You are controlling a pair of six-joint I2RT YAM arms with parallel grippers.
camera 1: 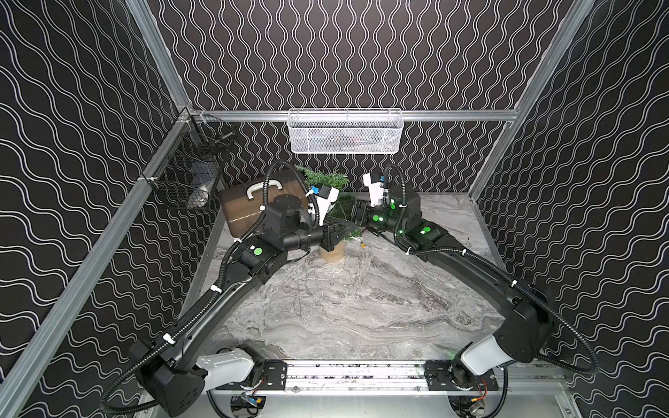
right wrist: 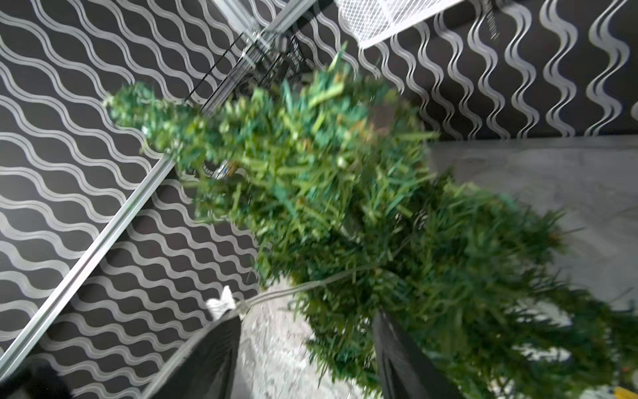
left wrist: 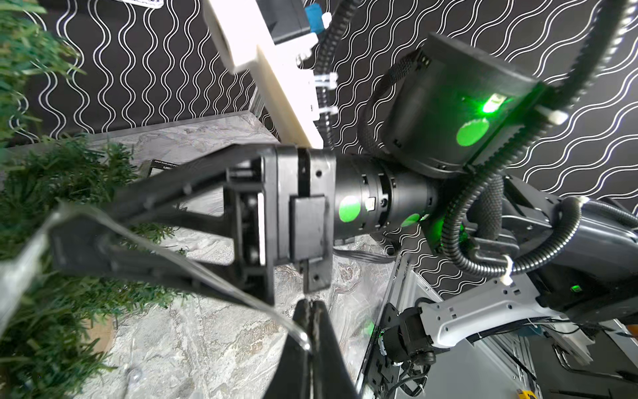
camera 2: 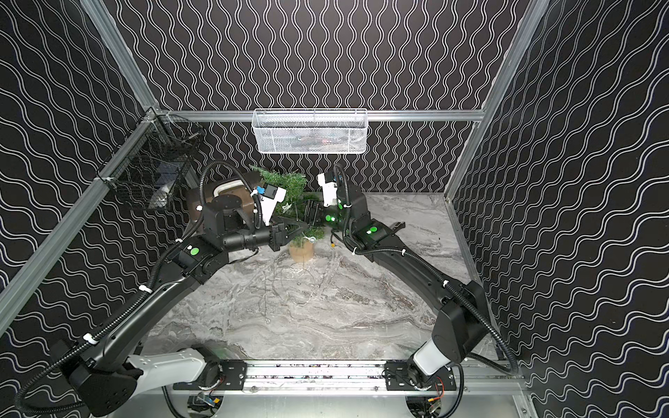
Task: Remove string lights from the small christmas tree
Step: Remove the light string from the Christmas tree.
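The small christmas tree (camera 1: 325, 180) stands at the back of the table on its tan base (camera 1: 333, 252); in the right wrist view the tree (right wrist: 310, 179) is blurred. My left gripper (left wrist: 311, 307) is shut on the string lights (left wrist: 303, 336), a thin pale wire that stretches from its jaws toward the tree. In a top view the left gripper (camera 1: 349, 228) sits at the tree's lower branches. My right gripper (right wrist: 307, 349) is open against the foliage, with the wire and a white tag (right wrist: 221, 304) draped over one fingertip. Loose strands of the lights (camera 1: 318, 286) lie on the marble table.
A brown case with a white handle (camera 1: 249, 206) lies behind the left arm. A black wire basket (camera 1: 188, 173) hangs on the left wall and a white mesh basket (camera 1: 344, 132) on the back rail. A small yellow piece (camera 1: 363, 245) lies near the tree base.
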